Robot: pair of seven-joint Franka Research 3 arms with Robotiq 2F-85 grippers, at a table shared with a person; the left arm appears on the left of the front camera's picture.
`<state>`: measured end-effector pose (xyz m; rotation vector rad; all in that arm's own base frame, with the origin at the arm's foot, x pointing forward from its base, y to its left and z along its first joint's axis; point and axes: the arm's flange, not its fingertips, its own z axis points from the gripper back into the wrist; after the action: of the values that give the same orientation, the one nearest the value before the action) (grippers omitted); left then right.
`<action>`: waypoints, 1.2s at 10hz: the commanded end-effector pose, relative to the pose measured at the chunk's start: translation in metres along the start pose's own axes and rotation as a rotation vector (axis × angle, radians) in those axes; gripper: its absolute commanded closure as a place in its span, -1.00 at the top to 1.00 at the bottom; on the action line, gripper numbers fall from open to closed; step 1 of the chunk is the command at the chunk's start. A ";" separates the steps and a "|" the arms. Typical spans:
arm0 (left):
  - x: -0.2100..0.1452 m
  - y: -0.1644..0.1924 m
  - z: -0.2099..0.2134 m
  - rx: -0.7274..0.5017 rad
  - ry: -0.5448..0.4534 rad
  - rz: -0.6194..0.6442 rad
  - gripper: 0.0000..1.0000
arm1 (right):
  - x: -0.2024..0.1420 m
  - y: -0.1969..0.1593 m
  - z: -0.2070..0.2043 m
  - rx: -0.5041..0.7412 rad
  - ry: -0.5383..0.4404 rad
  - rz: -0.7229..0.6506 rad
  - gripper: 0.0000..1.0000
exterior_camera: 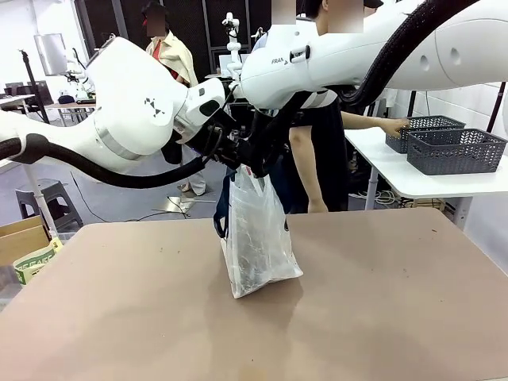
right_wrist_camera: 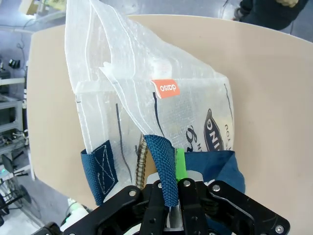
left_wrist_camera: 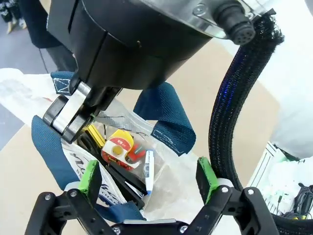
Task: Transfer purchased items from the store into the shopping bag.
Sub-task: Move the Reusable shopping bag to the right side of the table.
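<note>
The shopping bag (exterior_camera: 255, 242) stands upright at the middle of the brown table (exterior_camera: 381, 302), clear plastic with navy handles. My right gripper (exterior_camera: 256, 164) holds it up from above, shut on a navy strap handle (right_wrist_camera: 164, 164). Just beside it, my left gripper (exterior_camera: 230, 149) hangs over the bag's open mouth. In the left wrist view the left gripper (left_wrist_camera: 148, 181) is open, green pads (left_wrist_camera: 90, 177) wide apart with nothing between them. Below them, inside the bag, lie purchased items: a yellow and red packet (left_wrist_camera: 119, 145), a white and blue pen-like piece (left_wrist_camera: 149, 169) and dark pieces.
A person stands at the far side with a hand (exterior_camera: 394, 126) on one of two dark grey lattice baskets (exterior_camera: 454, 151) on a white side table (exterior_camera: 413, 178) at right. A cardboard box (exterior_camera: 20, 238) sits off the table's left edge.
</note>
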<state>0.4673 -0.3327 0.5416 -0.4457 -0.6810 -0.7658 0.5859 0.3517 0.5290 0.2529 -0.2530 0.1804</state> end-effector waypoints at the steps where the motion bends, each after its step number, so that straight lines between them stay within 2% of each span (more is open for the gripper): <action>1: -0.010 0.003 0.004 -0.020 -0.045 -0.021 1.00 | 0.002 0.002 -0.002 0.028 0.002 -0.003 -1.00; 8: -0.004 0.000 -0.002 -0.007 -0.059 -0.039 1.00 | 0.003 0.003 -0.004 0.033 0.011 0.004 -1.00; 12: -0.004 -0.002 0.003 0.012 -0.115 -0.047 1.00 | 0.003 0.002 -0.004 0.039 0.011 0.005 -1.00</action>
<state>0.4659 -0.3348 0.5443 -0.4462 -0.7705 -0.7695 0.5857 0.3541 0.5252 0.2534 -0.2465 0.1845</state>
